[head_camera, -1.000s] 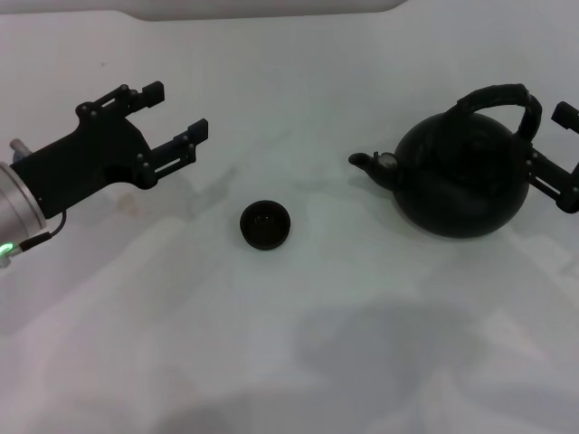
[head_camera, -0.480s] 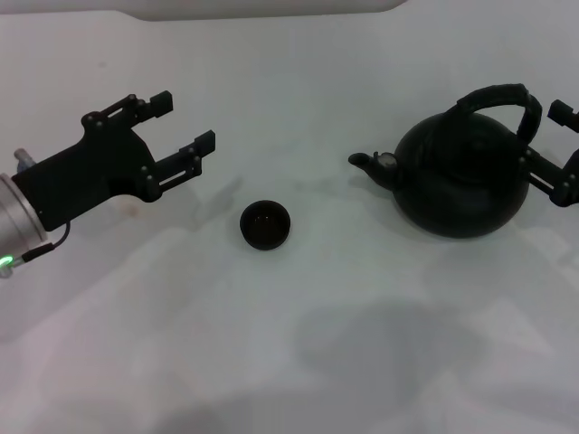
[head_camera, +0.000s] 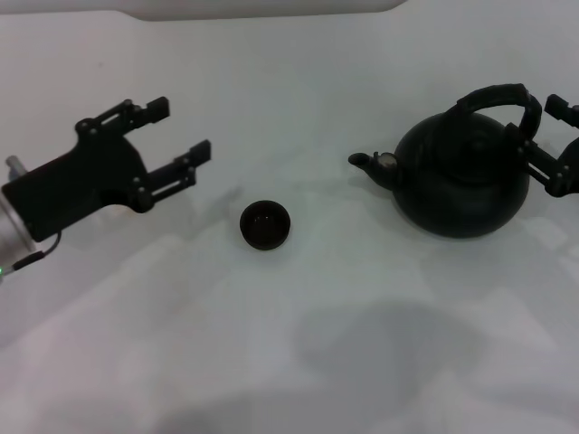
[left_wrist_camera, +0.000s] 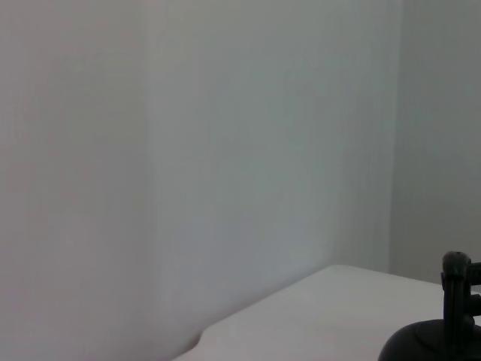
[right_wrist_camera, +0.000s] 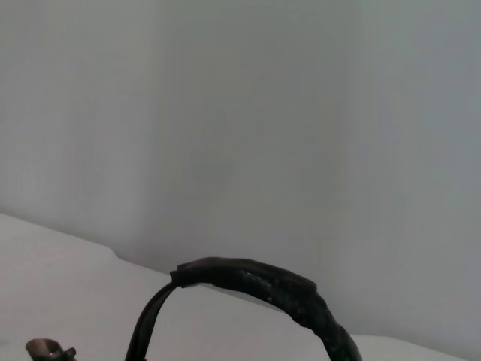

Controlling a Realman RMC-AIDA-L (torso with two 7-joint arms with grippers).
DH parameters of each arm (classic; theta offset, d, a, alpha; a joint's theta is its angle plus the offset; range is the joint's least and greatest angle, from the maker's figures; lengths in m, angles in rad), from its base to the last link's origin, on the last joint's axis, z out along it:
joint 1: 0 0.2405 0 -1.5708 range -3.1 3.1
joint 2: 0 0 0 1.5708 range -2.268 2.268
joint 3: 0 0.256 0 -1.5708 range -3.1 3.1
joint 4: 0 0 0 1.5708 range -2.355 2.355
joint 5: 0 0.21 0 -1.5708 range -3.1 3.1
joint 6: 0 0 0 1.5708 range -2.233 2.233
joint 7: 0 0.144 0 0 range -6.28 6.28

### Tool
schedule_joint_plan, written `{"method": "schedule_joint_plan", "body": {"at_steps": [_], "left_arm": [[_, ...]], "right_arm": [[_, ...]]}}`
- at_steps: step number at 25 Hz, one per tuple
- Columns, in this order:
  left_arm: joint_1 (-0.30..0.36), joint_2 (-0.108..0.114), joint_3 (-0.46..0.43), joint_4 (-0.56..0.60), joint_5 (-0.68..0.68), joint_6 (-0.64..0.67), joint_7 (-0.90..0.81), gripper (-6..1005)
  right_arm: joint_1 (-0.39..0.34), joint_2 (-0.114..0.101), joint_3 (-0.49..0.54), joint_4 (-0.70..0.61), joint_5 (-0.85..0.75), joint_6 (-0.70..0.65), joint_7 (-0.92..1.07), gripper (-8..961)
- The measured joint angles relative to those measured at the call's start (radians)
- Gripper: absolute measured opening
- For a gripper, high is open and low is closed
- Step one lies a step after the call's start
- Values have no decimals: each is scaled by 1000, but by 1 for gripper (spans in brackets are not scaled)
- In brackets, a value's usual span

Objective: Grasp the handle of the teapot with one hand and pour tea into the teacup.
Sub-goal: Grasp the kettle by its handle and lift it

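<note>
Teapot (head_camera: 463,176) spout points left toward teacup (head_camera: 264,224).

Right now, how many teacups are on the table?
1. The teacup stands alone near the table's middle, between the left gripper and the teapot. No other cup is visible.

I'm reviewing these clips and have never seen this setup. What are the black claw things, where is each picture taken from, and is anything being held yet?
The claws are the grippers of a two-armed robot. The wide picture comes from a camera on its head, looking down at a white table. The other two come from cameras on its wrists. The left gripper hangs open above the table, beside the small teacup, holding nothing. The right gripper is open at the far side of the teapot, close to its arched handle; whether it touches is unclear. The right wrist view shows that handle from close by. Nothing is held.
</note>
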Motion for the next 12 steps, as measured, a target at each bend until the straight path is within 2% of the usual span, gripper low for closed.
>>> {"method": "schedule_joint_plan", "body": {"at_steps": [4,12], "left_arm": [[-1,0,-45,40,-6,-22,19,745],[-6,0,-55,49,-7,-20,20,745]], "right_arm": [[-2,-2,-5,3,0,4,0,621],[-16,-4,-5,8,12,7,0,495]]}}
